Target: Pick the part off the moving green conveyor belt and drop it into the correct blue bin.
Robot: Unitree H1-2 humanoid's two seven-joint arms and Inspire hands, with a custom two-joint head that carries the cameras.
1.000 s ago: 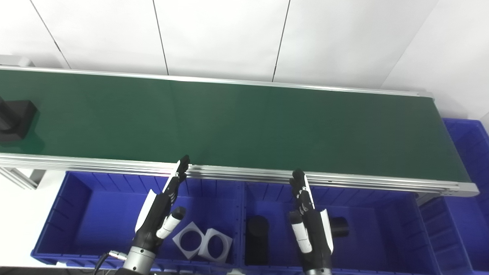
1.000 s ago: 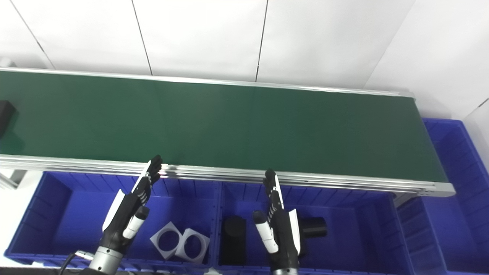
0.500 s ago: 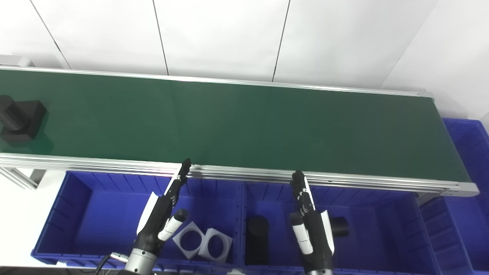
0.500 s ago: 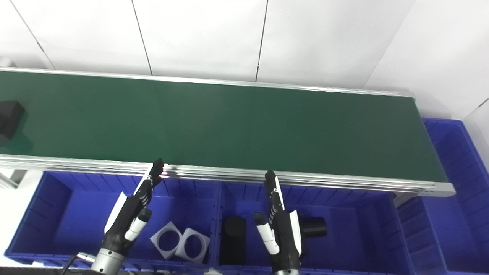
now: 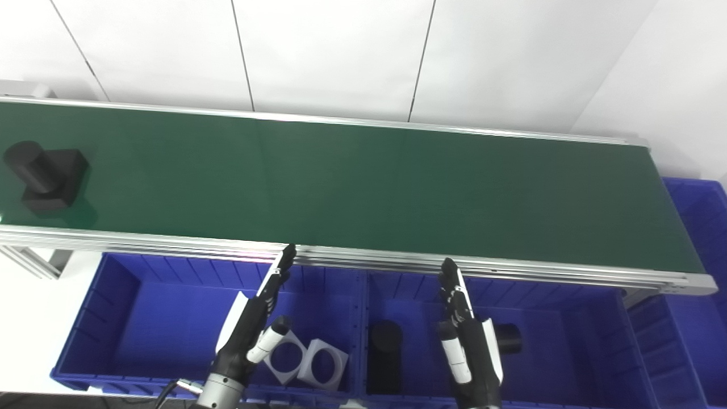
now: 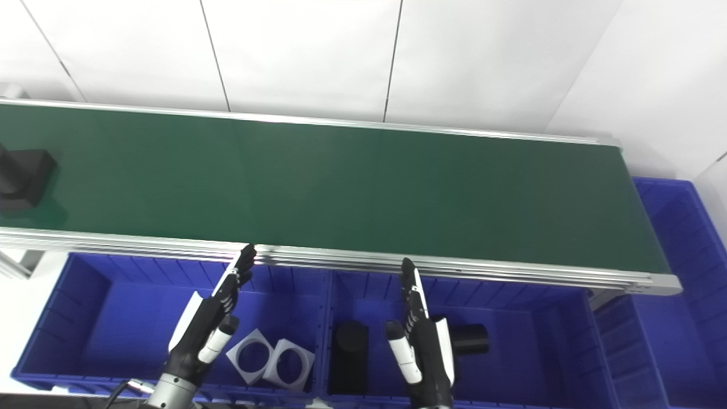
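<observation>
A black part (image 5: 46, 176), a block with a round stub on top, rides at the far left of the green conveyor belt (image 5: 363, 182). My left hand (image 5: 254, 321) hovers open over the left blue bin (image 5: 130, 318), fingers stretched toward the belt's near rail. My right hand (image 5: 467, 341) is open too, above the middle blue bin (image 5: 568, 341), holding nothing. Both hands are far to the right of the part.
Two white square rings (image 5: 306, 359) lie in the left bin. Black cylinders (image 5: 384, 355) (image 5: 507, 337) lie in the middle bin. Another blue bin (image 5: 698, 295) sits at the belt's right end. The aluminium rail (image 5: 363, 258) runs between the bins and the belt.
The black part has travelled rightward along the belt into fuller view. The view has shifted slightly. Both hands stay open in about the same place over the bins.
</observation>
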